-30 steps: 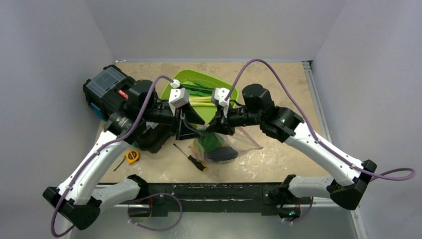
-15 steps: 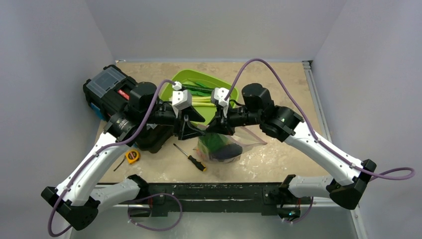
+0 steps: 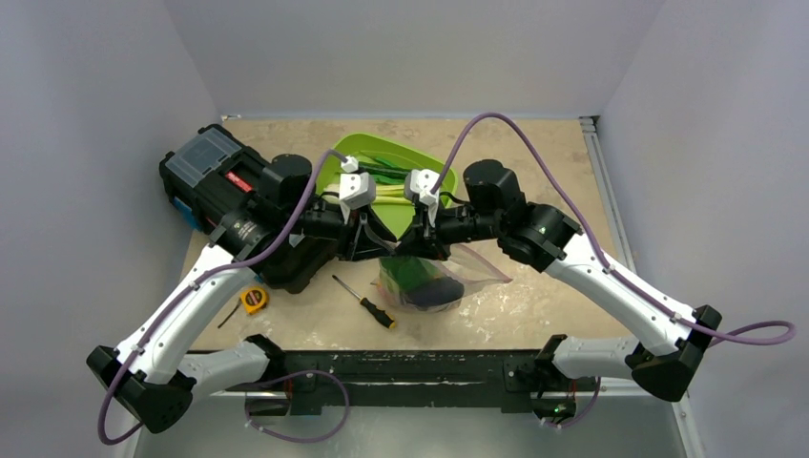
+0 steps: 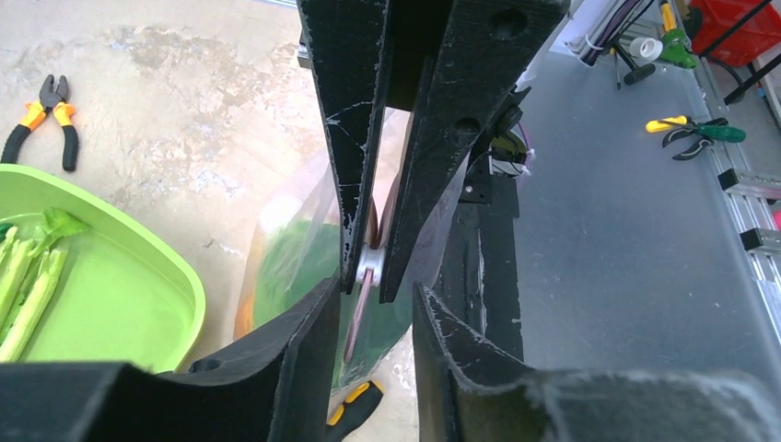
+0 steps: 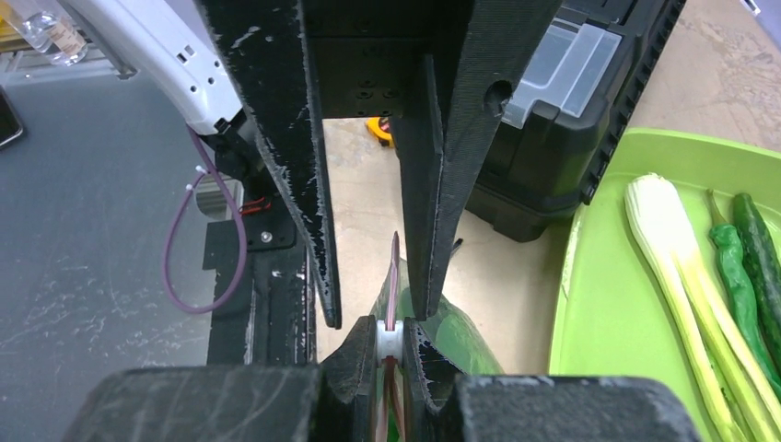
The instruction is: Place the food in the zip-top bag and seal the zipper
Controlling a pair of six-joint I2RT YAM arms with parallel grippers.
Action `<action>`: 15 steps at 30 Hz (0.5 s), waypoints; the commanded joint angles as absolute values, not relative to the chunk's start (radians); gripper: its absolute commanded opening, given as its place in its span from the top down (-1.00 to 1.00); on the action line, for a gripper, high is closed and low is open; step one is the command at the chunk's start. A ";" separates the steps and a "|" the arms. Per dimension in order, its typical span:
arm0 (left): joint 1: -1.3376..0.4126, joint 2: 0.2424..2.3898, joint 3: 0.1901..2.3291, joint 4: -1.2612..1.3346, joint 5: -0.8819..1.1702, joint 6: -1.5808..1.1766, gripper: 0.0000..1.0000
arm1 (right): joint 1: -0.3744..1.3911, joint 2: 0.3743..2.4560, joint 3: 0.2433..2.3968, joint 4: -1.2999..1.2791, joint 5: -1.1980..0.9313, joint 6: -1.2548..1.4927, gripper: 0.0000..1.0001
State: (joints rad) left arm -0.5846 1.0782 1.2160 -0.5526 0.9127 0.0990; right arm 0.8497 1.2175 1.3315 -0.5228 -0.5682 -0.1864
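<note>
The zip-top bag (image 3: 448, 286) stands on the table before the tray, with green, orange and dark food (image 3: 420, 277) inside. My right gripper (image 3: 408, 244) is shut on the white slider (image 5: 390, 339) of the zipper (image 5: 394, 272) at the bag's mouth. My left gripper (image 3: 370, 240) is open right beside it, jaws either side of the pinkish zipper strip (image 4: 361, 308). In the wrist views, the left gripper (image 4: 376, 295) and the right gripper (image 5: 390, 324) face each other. Celery and green pods (image 5: 755, 249) lie in the tray.
The lime-green tray (image 3: 434, 176) sits behind the bag. A black toolbox (image 3: 224, 181) is at the left, behind the left arm. A screwdriver (image 3: 367, 303) and a yellow tape measure (image 3: 253, 299) lie left of the bag. Pliers (image 4: 41, 115) lie right of the tray.
My left gripper has partly closed at the bag's mouth, beside the right gripper. The right gripper has held its place on the slider.
</note>
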 commanded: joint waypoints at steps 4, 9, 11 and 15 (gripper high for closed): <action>-0.582 1.076 1.238 -0.529 0.955 0.122 0.67 | 0.845 1.198 1.379 -0.511 -0.589 -0.205 1.00; -0.582 1.075 1.246 -0.557 0.946 0.141 0.95 | 0.845 1.194 1.376 -0.507 -0.589 -0.205 1.00; -0.582 1.075 1.255 -0.585 0.909 0.158 1.00 | 0.845 1.191 1.374 -0.502 -0.585 -0.202 1.00; -0.582 1.071 1.290 -0.673 0.676 0.172 1.00 | 0.846 1.186 1.368 -0.499 -0.561 -0.186 1.00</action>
State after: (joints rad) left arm -0.5842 1.0790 1.2278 -0.5869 0.8738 0.1242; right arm 0.8497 1.2163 1.3315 -0.5320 -0.5694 -0.1940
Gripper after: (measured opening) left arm 0.012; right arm 0.056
